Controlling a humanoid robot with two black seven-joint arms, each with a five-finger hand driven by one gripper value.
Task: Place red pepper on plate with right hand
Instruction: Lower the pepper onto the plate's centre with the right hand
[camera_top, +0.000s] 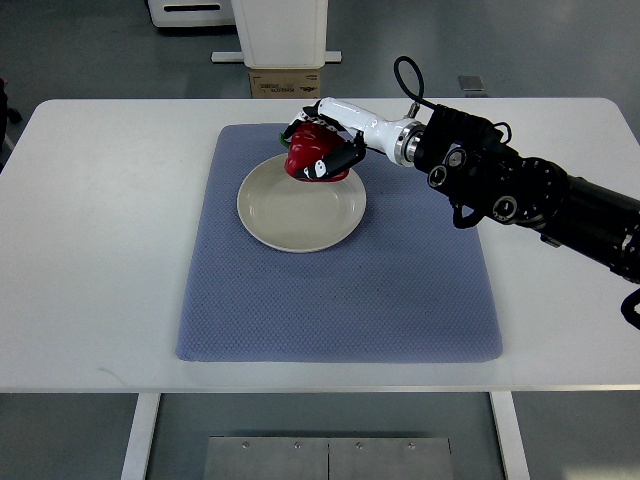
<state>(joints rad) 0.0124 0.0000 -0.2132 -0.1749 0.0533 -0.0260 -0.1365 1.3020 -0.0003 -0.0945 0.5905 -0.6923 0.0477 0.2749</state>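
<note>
Right hand (322, 142) wraps its fingers round the red pepper (310, 157), holding it at the plate's (300, 212) far rim, toward the mat's (400, 290) far edge; looks positioned for set-down.

Support: white rectangular table (100, 250) on white legs | Directly on it: blue-grey textured rectangular fabric mat (340, 300), laid centrally, long sides running front to back | On mat: round cream ceramic plate (290, 215), in far half, left of centre
</note>
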